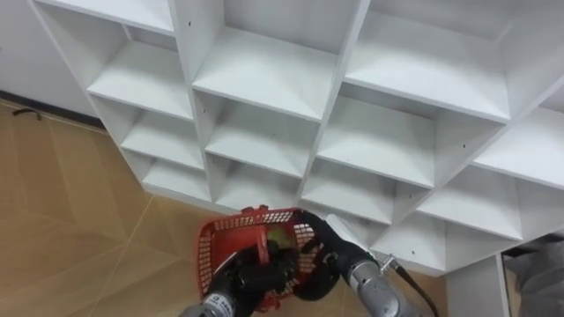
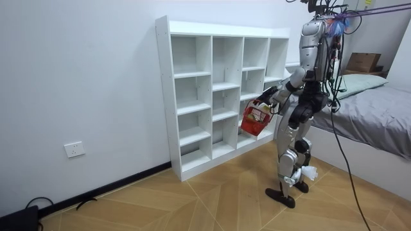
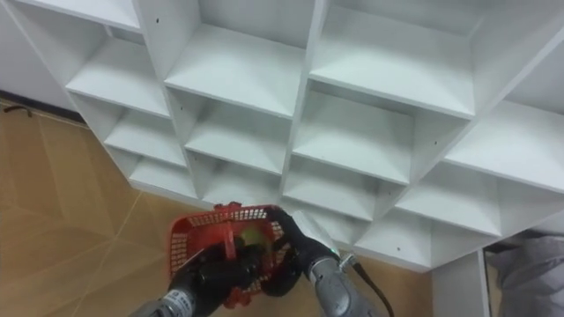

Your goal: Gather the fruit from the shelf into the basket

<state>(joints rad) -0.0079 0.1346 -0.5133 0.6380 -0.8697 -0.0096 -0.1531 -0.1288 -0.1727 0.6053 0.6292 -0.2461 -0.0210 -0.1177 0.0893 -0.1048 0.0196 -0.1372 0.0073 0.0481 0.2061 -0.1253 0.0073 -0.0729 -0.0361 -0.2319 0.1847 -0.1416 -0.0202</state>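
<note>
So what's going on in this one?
The robot stands facing the white shelf unit, holding a red basket out in front of it. Its left hand grips the basket's handle, and its right hand is at the basket's right rim. Something yellow-green, probably fruit, lies inside the basket. The compartments before it look bare.

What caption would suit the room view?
Standing robot holds a red basket before white shelves, a bed nearby.
</note>
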